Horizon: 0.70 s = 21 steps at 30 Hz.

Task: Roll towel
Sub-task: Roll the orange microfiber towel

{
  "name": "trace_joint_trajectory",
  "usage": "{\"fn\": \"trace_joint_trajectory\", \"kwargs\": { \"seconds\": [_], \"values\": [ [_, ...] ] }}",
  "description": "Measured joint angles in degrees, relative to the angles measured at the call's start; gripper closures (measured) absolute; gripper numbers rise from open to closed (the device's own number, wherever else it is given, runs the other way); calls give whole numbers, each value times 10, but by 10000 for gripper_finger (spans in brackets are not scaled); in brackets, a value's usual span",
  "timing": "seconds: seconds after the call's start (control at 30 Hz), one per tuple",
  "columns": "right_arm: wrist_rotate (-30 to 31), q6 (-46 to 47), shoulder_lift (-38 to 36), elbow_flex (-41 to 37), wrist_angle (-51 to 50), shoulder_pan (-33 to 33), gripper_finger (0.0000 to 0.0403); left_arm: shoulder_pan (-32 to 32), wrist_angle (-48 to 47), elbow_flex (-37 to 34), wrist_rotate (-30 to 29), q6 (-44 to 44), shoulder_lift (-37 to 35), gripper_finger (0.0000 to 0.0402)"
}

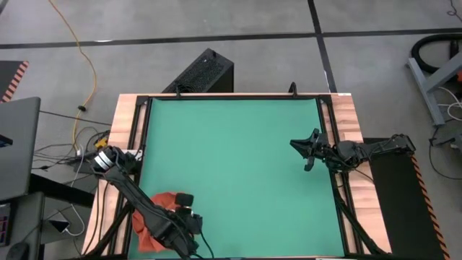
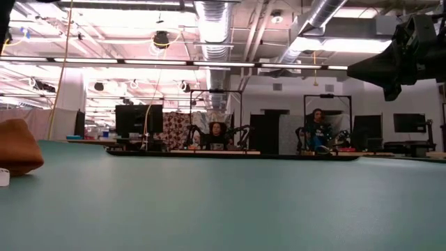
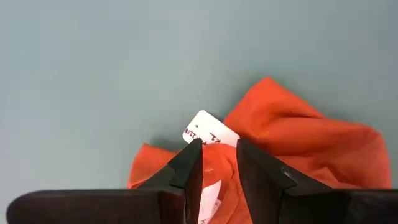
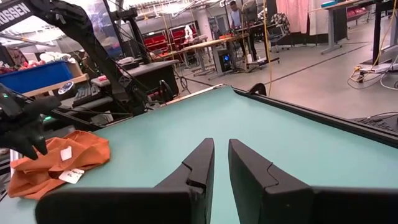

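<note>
Towel (image 1: pixel 160 211) sits crumpled at the near left corner of the green mat (image 1: pixel 238 166) on the counter (image 1: pixel 348 115), partly off the mat edge, not flat, no roll started. White tag (image 3: pixel 210 132) shows on top in the left wrist view.

Left end effector (image 3: pixel 219 163) is right over the towel; fingers (image 3: pixel 189 168) are nearly together with orange cloth and a bit of tag below them, not clenched on the towel. Right end effector (image 1: pixel 307 150) hovers over the right side of the mat, well apart from the towel, fingers close together with a slim gap, grasping nothing.

Step in hand, as I judge it: get the heap spread flat before rolling. Best to pull one corner or hem out toward mat centre, not a mid-fold pinch, and bring the right arm over to pin the opposite edge. Risk: dragging the whole bundle instead of unfolding it.

Hidden: left arm covers much of the towel in the high view; towel edges and corners can't be made out; low view cuts the towel at the frame edge.
</note>
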Motion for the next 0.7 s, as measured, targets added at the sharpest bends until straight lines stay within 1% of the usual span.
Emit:
{"fn": "trace_joint_trajectory", "kwargs": {
  "seconds": [0.23,0.4,0.47,0.6,0.7],
  "values": [
    [0,-2,0,0,0,0,330,0,4,-4,20,-9,30,313],
    [0,-2,1,0,0,0,330,0,6,-4,71,-38,66,313],
    [0,-2,1,0,0,0,330,0,5,-4,81,-58,78,313],
    [0,-2,1,0,0,0,330,0,3,0,86,-88,91,313],
    [0,-2,1,0,0,0,330,0,-27,0,77,-119,93,313]
  ]
}}
